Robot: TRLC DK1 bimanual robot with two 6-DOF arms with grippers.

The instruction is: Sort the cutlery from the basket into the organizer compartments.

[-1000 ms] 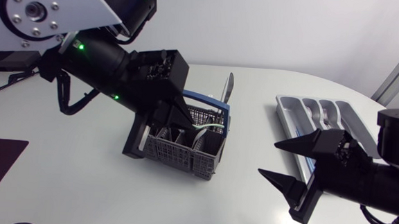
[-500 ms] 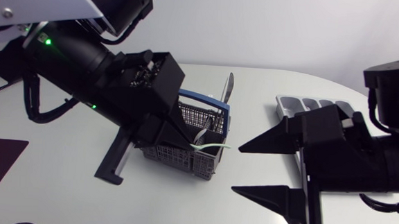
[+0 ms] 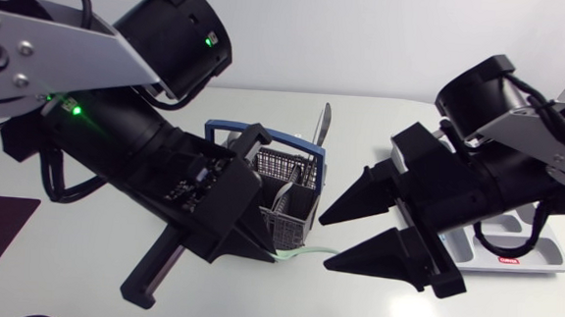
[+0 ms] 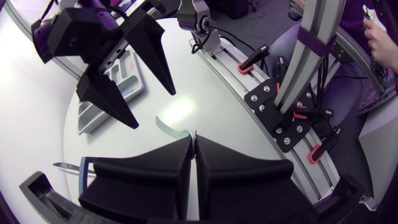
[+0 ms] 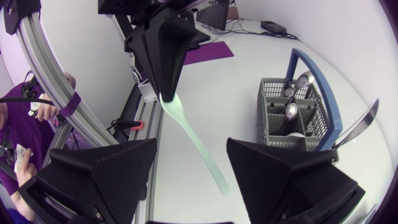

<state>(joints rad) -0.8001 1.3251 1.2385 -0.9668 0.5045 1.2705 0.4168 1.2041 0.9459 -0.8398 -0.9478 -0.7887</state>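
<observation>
Head view: left gripper [image 3: 265, 248] sits at the basket's 6 o'clock, fingers pressed together on one end of a pale green utensil [image 3: 308, 253]; can't tell what kind. Basket [image 3: 297, 211] is mid-table, grey mesh with a blue handle, and a knife [image 3: 322, 129] sticks up from its 1 o'clock corner. Right gripper [image 3: 323, 243] is at the basket's 4 o'clock, fingers spread wide, with the utensil's free end pointing into the gap. Organizer [image 3: 542, 255] is at the basket's 3 o'clock, mostly hidden under the right arm.

Left wrist view: left gripper [image 4: 194, 146] fully closed, a short green stub of the utensil [image 4: 169, 127] poking out ahead. Right gripper [image 4: 151, 104] is ahead at its 11 o'clock, fingers wide apart, holding nothing. Organizer [image 4: 90, 117] lies beyond it.

Right wrist view: right gripper [image 5: 191, 144] gapes wide, the utensil [image 5: 202, 155] running down the gap, clear of both fingers. Left gripper [image 5: 163, 56] is ahead at 12 o'clock, pinching the utensil's broad end. Basket [image 5: 277, 124] is at 2 o'clock with spoons [image 5: 292, 87] in it and the knife [image 5: 364, 121] sticking out of it.
</observation>
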